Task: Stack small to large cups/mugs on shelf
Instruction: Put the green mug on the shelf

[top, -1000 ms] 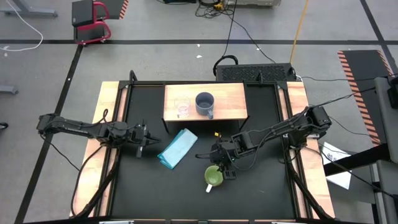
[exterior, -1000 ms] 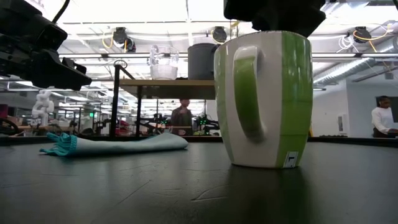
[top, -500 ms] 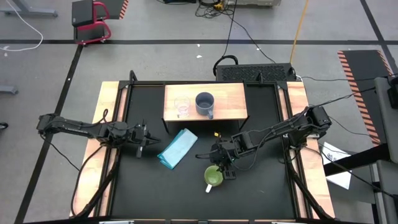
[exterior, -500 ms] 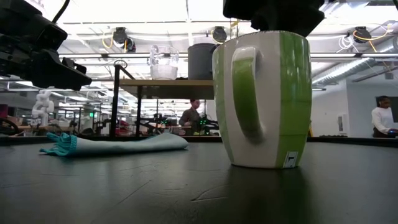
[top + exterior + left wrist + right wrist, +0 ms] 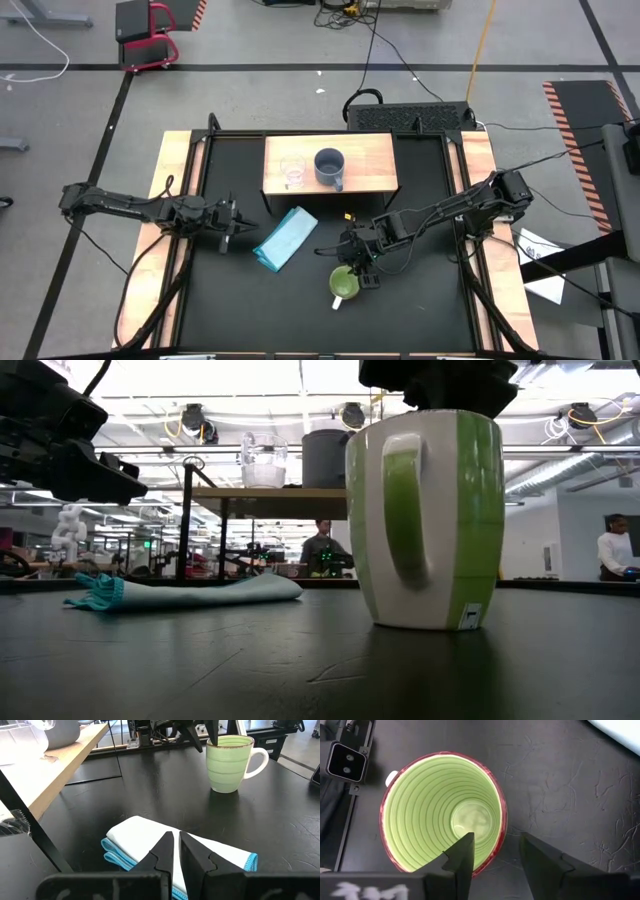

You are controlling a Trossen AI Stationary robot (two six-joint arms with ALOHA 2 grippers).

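The lime-green mug (image 5: 343,285) with a white handle (image 5: 405,510) stands upright on its base on the black table, near the front. My right gripper (image 5: 496,842) is open above it, one finger inside the mug and one outside. The small clear glass cup (image 5: 293,174) and the grey-blue mug (image 5: 330,167) stand side by side on the light-wood shelf (image 5: 370,165). My left gripper (image 5: 175,845) is shut and empty at the left, raised just to the left of the folded light blue cloth (image 5: 285,238). My right gripper comes from above, pointing down, and straddles the mug's rim (image 5: 501,827) on the side away from the handle: one finger (image 5: 462,852) inside, one (image 5: 540,855) outside. A gap shows on each side of the wall. I cannot tell whether a finger touches it.
The cloth lies on the table between the two grippers. Wooden side strips (image 5: 175,170) run along the table's left and right edges. Bare black table lies between the shelf and the green mug. People stand in the room beyond the table.
The green mug has turned a little about its upright axis while standing on the table; in the low view its handle has swung slightly to the right. Both arms stay where they were.
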